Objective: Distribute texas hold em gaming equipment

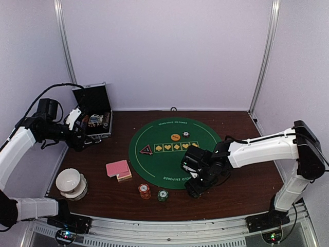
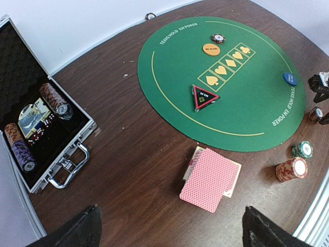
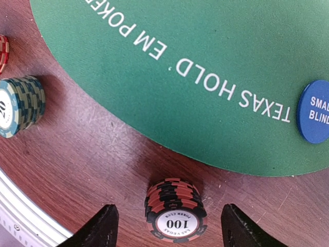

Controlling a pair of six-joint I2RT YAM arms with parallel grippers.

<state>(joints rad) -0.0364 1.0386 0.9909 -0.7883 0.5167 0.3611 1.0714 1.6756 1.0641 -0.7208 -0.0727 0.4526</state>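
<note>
Chip stack (image 3: 175, 212), black-red, stands on table (image 3: 92, 164) just off mat (image 3: 205, 51), between my right gripper's (image 3: 169, 218) parted fingers, untouched; I judge them straddling it for a grasp. Left gripper (image 2: 169, 224) wide, empty, by case (image 2: 51, 149).

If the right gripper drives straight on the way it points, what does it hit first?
Likely the black-and-red chip stack marked 100, centred between the open fingers of the right gripper on the wooden table, just off the green mat. How far ahead is unclear.

Lab robot cell: white panels (image 1: 169, 51), alu frame (image 1: 63, 41)
</note>
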